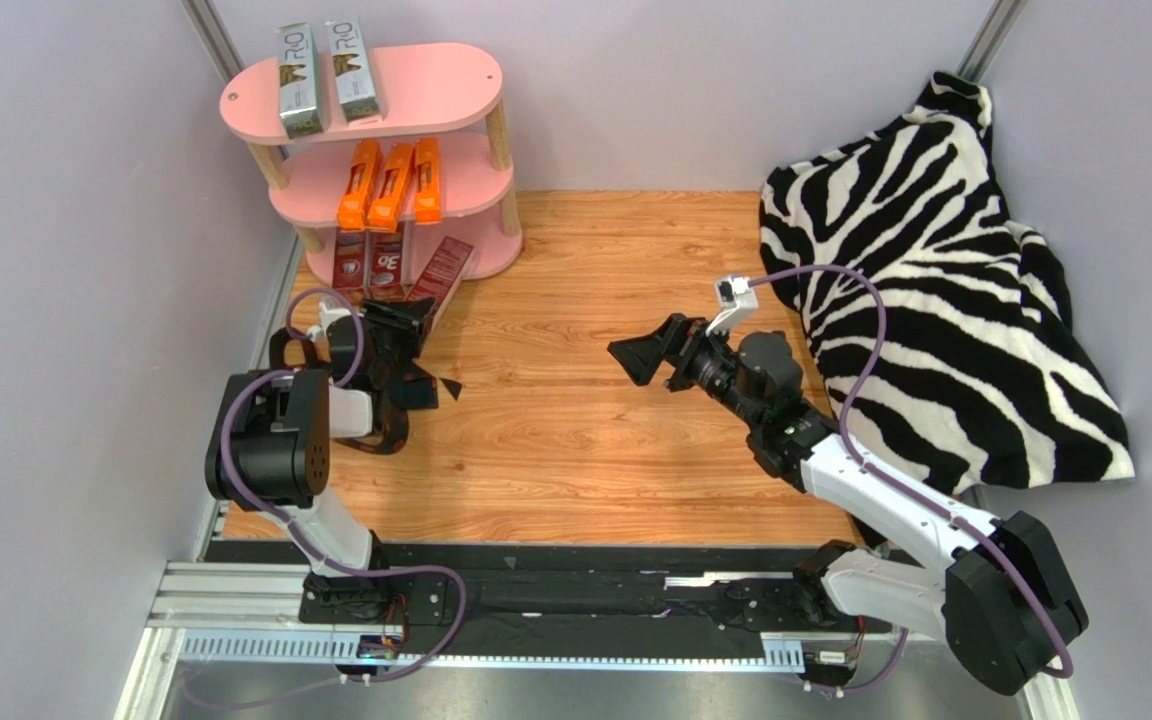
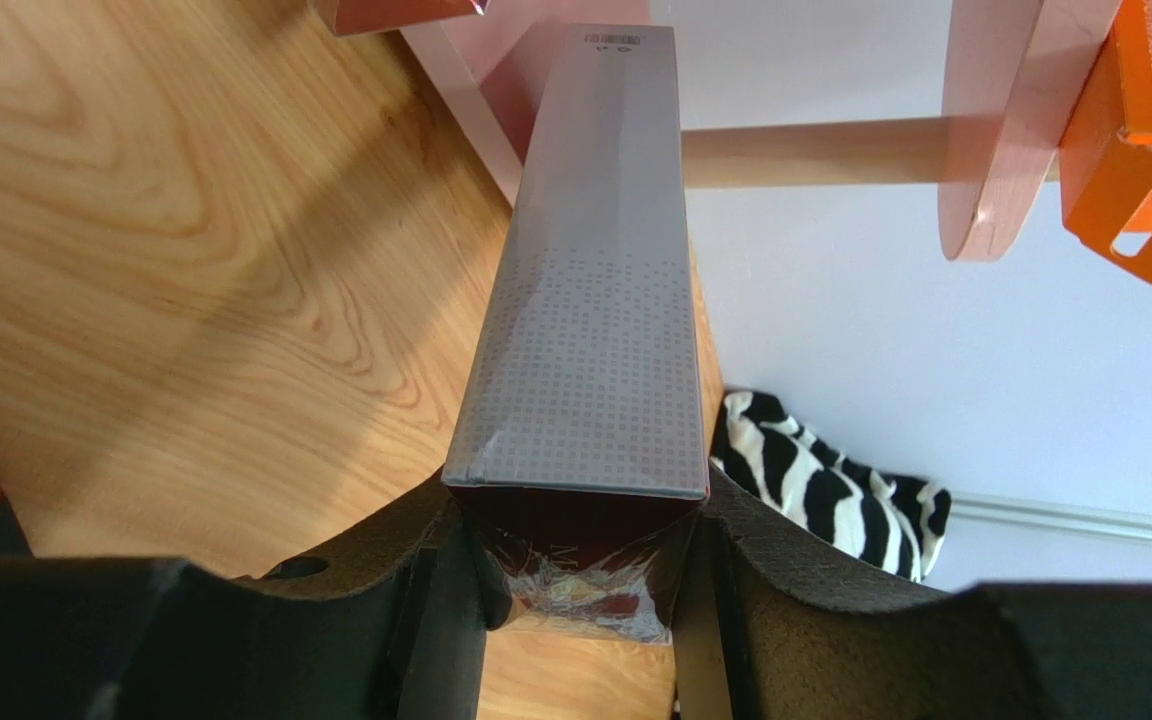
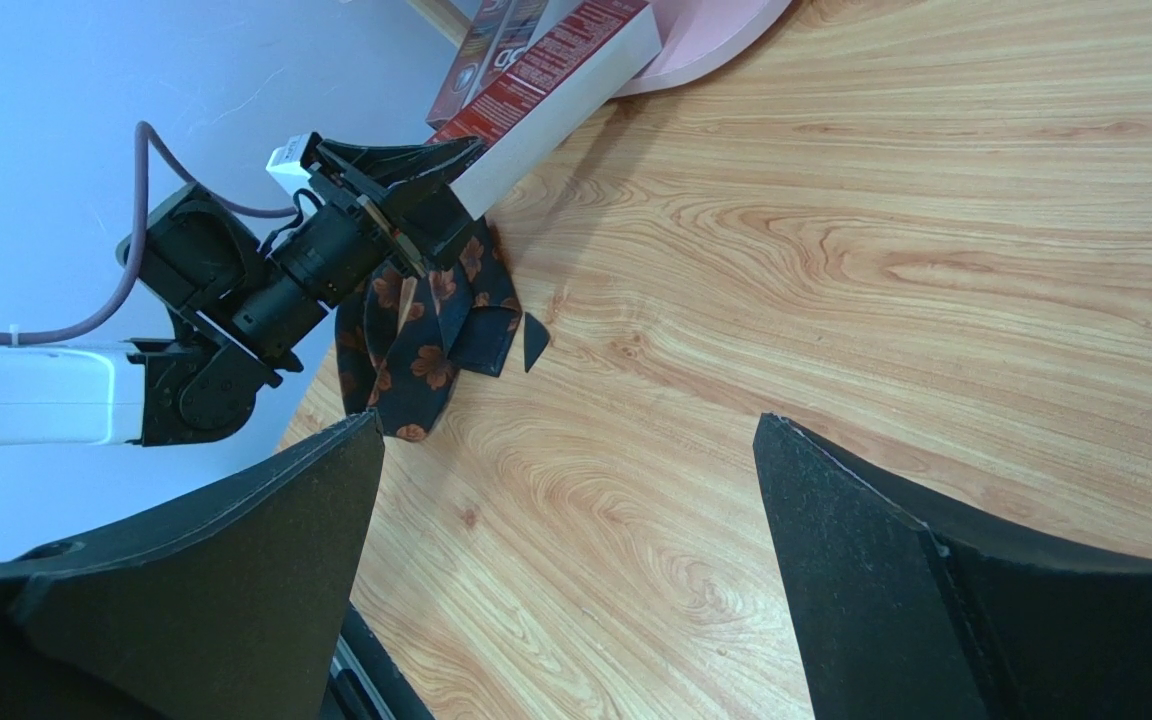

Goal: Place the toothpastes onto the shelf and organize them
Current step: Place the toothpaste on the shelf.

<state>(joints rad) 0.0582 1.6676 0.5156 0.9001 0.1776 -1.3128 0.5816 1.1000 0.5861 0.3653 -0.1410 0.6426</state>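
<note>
One red carton (image 1: 447,270) is sitting clamped in the left gripper (image 1: 405,323) by the shelf (image 1: 447,75); right gripper (image 3: 564,428) is hanging wide apart.

Pink shelf (image 1: 432,83), pale wooden pegs (image 1: 500,138). Silver-grey cartons (image 1: 298,78); bright orange cartons (image 1: 387,183); dark red cartons (image 1: 382,263), white print. Zebra-striped cloth (image 1: 928,270), black on white. Honey wood-grain bench (image 1: 582,435). Black strap (image 3: 425,323), rust flowers.
</note>
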